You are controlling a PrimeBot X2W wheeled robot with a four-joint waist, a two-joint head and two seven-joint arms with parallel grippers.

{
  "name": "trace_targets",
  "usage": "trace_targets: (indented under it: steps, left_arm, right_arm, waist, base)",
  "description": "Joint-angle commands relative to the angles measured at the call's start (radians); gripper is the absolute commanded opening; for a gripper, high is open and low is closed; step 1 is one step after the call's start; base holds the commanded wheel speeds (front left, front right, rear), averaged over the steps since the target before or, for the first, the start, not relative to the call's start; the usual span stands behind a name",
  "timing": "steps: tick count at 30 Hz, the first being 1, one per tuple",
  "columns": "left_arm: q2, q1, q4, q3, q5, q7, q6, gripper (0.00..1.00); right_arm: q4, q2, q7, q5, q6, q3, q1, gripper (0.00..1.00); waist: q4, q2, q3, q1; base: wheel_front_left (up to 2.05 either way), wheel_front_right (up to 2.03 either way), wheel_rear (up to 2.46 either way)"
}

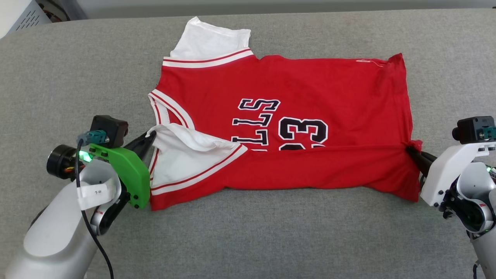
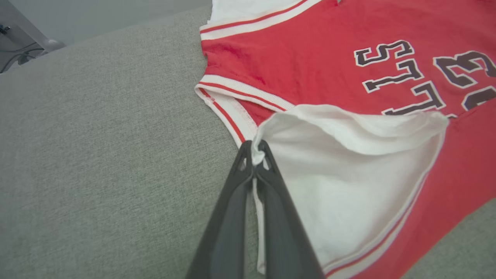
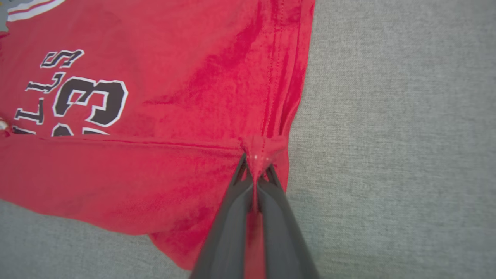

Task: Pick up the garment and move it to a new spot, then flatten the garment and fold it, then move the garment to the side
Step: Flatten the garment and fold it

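garment (image 1: 310,85) lying part-folded between the two, left fingers (image 2: 232,217) clamping white sleeve edge, right fingers (image 3: 232,224) clamping red hem corner

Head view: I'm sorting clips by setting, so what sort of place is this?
Probably a robotics lab or test room: a wide grey fabric-covered worktop, the garment laid on it, and a vented white equipment box with cables at the far left corner.
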Motion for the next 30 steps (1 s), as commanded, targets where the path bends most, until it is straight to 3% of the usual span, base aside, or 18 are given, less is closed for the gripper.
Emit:
trace_targets:
  steps: [1, 2, 8, 16, 23, 30]
  left_arm:
    - [-0.009, -0.021, 0.026, -0.006, -0.004, -0.023, -0.002, 0.42]
    - [-0.017, -0.024, 0.047, -0.005, -0.003, -0.04, -0.002, 1.0]
    - [-0.064, -0.037, 0.149, -0.011, 0.006, -0.138, 0.0, 1.0]
    - [-0.079, -0.006, 0.148, 0.015, -0.013, -0.218, 0.027, 1.0]
    - [-0.077, 0.112, 0.035, 0.062, -0.082, -0.179, 0.115, 1.0]
    - [-0.063, 0.281, -0.123, 0.061, -0.14, -0.022, 0.248, 1.0]
  right_arm:
    - [0.017, 0.002, -0.014, -0.007, -0.001, 0.007, -0.019, 0.32]
    - [0.027, 0.001, -0.022, -0.012, -0.001, 0.008, -0.022, 0.98]
    - [0.051, -0.009, -0.065, -0.026, -0.001, 0.027, -0.025, 1.0]
    - [-0.013, -0.03, -0.103, -0.041, -0.001, 0.006, 0.03, 1.0]
    - [-0.081, -0.006, -0.045, -0.125, -0.001, -0.109, 0.127, 1.0]
    - [-0.2, 0.117, 0.052, -0.216, -0.001, -0.239, 0.223, 1.0]
  waist:
    - [0.003, 0.011, -0.004, -0.0001]
    - [0.004, 0.011, -0.007, -0.0001]
    - [0.017, 0.011, -0.041, -0.0001]
    - [0.032, 0.011, -0.108, -0.0001]
    - [0.039, 0.011, -0.138, -0.0001]
    - [0.032, 0.011, -0.122, -0.0001]
  base:
    - [0.0, 0.0, 0.0]
    - [0.0, 0.0, 0.0]
    - [0.0, 0.0, 0.0]
    - [0.0, 0.0, 0.0]
    - [0.0, 0.0, 0.0]
    - [0.0, 0.0, 0.0]
